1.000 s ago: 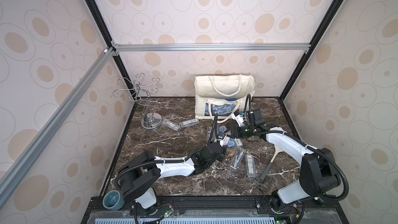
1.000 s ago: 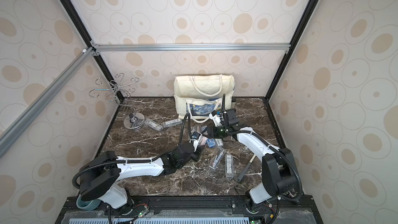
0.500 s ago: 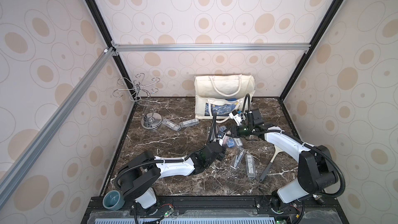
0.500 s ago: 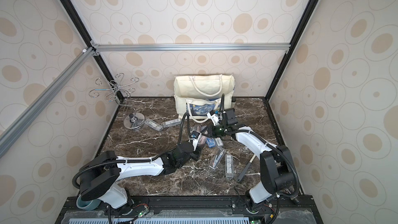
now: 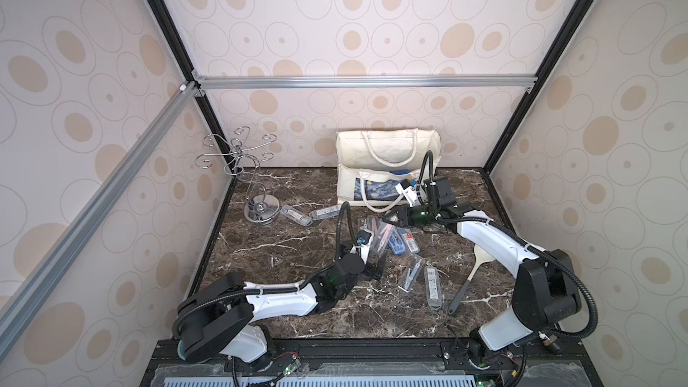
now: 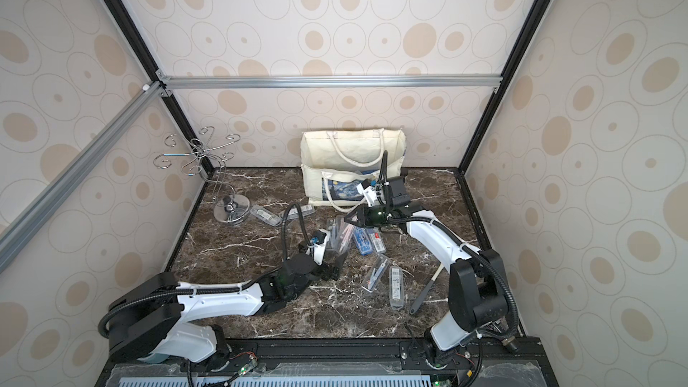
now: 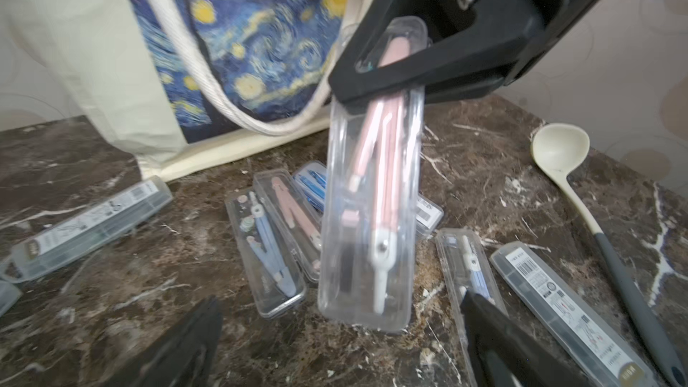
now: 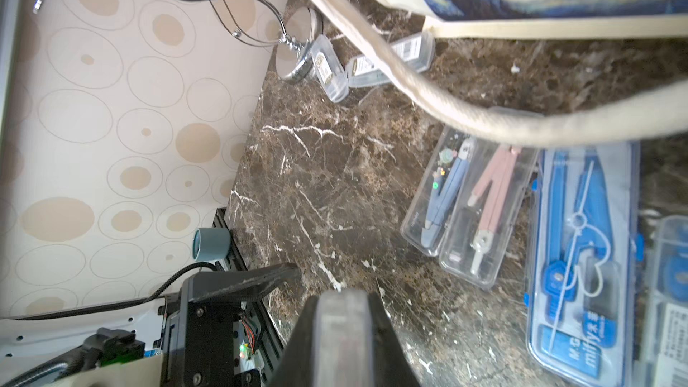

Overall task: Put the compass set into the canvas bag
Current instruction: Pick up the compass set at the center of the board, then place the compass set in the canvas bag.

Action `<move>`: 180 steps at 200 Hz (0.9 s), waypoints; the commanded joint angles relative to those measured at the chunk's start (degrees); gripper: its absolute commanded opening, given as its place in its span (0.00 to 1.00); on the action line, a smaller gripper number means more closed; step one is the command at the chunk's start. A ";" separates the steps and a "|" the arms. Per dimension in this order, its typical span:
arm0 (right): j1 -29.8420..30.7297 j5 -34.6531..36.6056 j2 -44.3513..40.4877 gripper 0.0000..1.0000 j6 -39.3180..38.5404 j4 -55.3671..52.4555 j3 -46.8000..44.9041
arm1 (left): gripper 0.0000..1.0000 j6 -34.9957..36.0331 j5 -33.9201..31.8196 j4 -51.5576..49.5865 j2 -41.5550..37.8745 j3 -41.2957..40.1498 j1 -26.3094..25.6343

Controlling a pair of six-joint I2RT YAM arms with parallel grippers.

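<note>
A clear-cased compass set (image 7: 372, 188) with a pink compass inside hangs tilted above the marble floor, just in front of the canvas bag (image 7: 93, 50). My right gripper (image 8: 344, 303) is shut on the case's upper end; both top views show it (image 5: 389, 218) (image 6: 352, 217) by the bag's lower rope handle. My left gripper (image 7: 342, 344) stands open below the case, its fingers (image 7: 502, 344) wide apart and clear of it. The cream bag (image 5: 383, 150) (image 6: 350, 150) stands against the back wall, starry print facing forward.
Several more compass cases lie on the floor: a pile under the held one (image 5: 400, 243), two near a chrome hook stand (image 5: 257, 195), two at front right (image 5: 432, 286). A cream ladle with a grey handle (image 5: 480, 255) lies right of them.
My right gripper closed on the case's upper end. After that my left gripper opened wide and let the case go, so it now hangs from the right gripper alone.
</note>
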 commanded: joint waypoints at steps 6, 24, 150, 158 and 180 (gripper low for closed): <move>0.24 0.53 -1.20 0.14 -0.87 -0.98 5.81 | 1.00 0.70 -4.99 9.26 -5.97 -5.07 0.92; 0.31 0.84 -1.18 0.14 -0.86 -0.58 9.40 | 1.00 0.64 -6.21 7.26 -8.19 -6.33 1.51; -0.12 27.18 14.07 0.15 -11.66 -6.28 48.84 | 1.00 -2.17 -9.14 5.99 -13.37 -10.98 2.15; -0.29 30.18 16.01 0.15 -12.76 -6.89 50.60 | 1.00 -2.19 -9.46 5.81 -14.12 -11.37 2.10; -0.96 36.54 21.76 0.15 -15.48 -8.25 55.14 | 1.00 -2.66 -11.18 5.13 -16.08 -12.26 2.13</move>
